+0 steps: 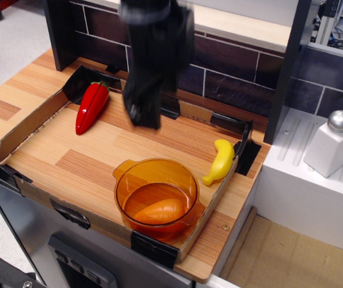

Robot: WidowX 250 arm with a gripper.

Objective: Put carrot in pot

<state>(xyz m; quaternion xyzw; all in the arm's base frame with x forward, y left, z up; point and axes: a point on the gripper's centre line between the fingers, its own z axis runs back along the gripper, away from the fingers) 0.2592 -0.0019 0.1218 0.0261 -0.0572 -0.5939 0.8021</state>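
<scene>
The orange carrot (pixel 156 210) lies on its side inside the transparent amber pot (pixel 122 174), which stands near the front edge of the cardboard tray. My black gripper (pixel 143 113) hangs well above the tray, behind and to the left of the pot, and is blurred. It holds nothing; its jaws cannot be made out from this angle.
A long red pepper (pixel 91 107) lies at the tray's back left. A yellow banana (pixel 220 161) lies at the right wall of the cardboard tray (pixel 27 131). A white salt shaker (pixel 330 144) stands on the white unit to the right. A dark brick wall is behind.
</scene>
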